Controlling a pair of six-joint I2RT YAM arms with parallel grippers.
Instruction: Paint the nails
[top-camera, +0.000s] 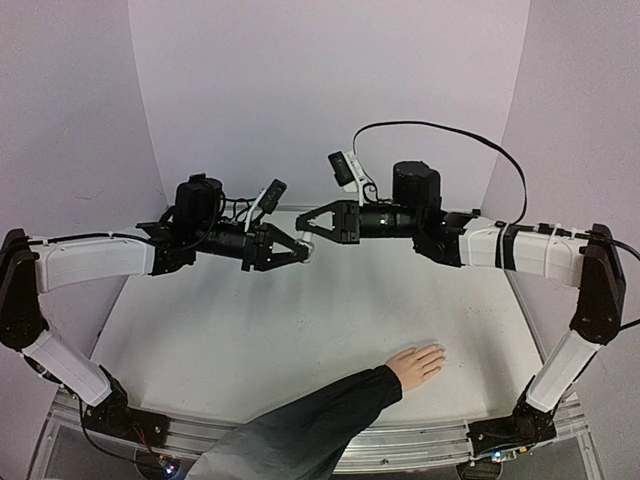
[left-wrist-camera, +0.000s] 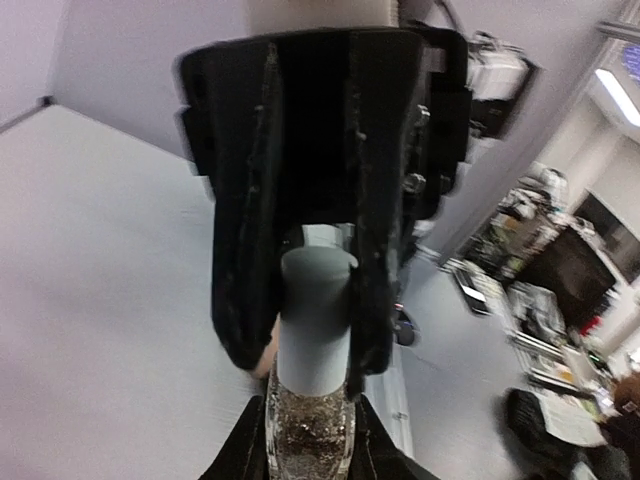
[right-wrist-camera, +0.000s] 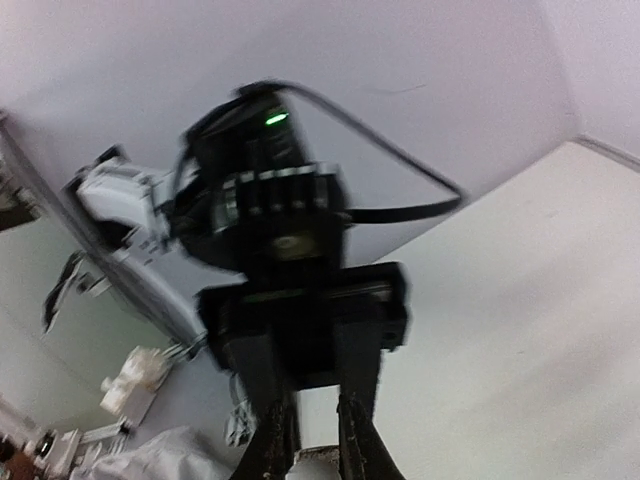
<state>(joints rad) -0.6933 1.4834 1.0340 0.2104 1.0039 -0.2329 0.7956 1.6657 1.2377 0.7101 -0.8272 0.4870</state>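
The pale hand (top-camera: 418, 364) with its black sleeve (top-camera: 300, 425) lies flat at the table's front right, fingers pointing right. Its nails (top-camera: 440, 352) are too small to make out. Both grippers meet in the air above the table's middle, far from the hand. My left gripper (top-camera: 300, 252) (left-wrist-camera: 310, 458) is shut on a small clear glass bottle (left-wrist-camera: 310, 430) of glittery polish. My right gripper (top-camera: 306, 228) (right-wrist-camera: 315, 455) is shut on the bottle's grey cap (left-wrist-camera: 315, 320), which sits on the bottle. In the right wrist view only the cap's end (right-wrist-camera: 318, 462) shows.
The white table (top-camera: 250, 330) has flat pale walls behind and at both sides. The sleeve crosses the table's front edge at the bottom centre. A black cable (top-camera: 480, 135) loops above the right arm.
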